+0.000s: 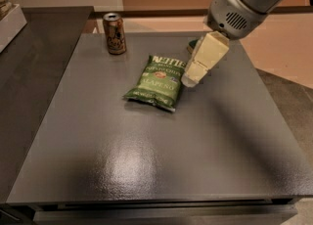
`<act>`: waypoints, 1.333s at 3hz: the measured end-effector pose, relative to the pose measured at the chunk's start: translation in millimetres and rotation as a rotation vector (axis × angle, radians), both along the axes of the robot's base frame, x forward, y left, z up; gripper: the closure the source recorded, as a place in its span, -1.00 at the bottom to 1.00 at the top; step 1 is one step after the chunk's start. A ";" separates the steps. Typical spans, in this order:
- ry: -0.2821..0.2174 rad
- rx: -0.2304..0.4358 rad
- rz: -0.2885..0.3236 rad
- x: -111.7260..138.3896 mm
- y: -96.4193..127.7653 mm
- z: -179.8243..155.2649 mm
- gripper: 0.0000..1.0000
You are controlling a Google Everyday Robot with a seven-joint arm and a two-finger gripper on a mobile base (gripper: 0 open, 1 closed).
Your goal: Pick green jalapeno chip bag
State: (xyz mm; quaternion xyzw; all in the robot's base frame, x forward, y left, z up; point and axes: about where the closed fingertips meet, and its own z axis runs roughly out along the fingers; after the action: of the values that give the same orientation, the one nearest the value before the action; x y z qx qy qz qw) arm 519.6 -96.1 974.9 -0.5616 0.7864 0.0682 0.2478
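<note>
The green jalapeno chip bag [158,81] lies flat on the dark grey table [146,160], a little behind its middle, white lettering at its far end. My gripper [190,79] hangs from the upper right on the grey arm, its cream fingers pointing down-left. Its tip is just at the bag's right edge, above the table. It holds nothing that I can see.
A brown drink can [115,33] stands upright at the back left of the table. A green sponge [192,46] at the back is mostly hidden behind the gripper. A darker counter [34,48] runs along the left with a white box [10,21] on it.
</note>
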 end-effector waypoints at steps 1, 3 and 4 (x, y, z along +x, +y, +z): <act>0.025 0.003 -0.029 14.9 13.6 -14.7 -1.00; 0.068 0.009 -0.052 42.0 33.4 -42.3 -1.00; 0.083 0.003 -0.031 50.2 47.3 -53.4 -1.00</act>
State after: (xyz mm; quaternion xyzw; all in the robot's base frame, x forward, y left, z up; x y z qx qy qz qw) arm 569.8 -48.9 921.6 -0.5457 0.8046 0.0888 0.2169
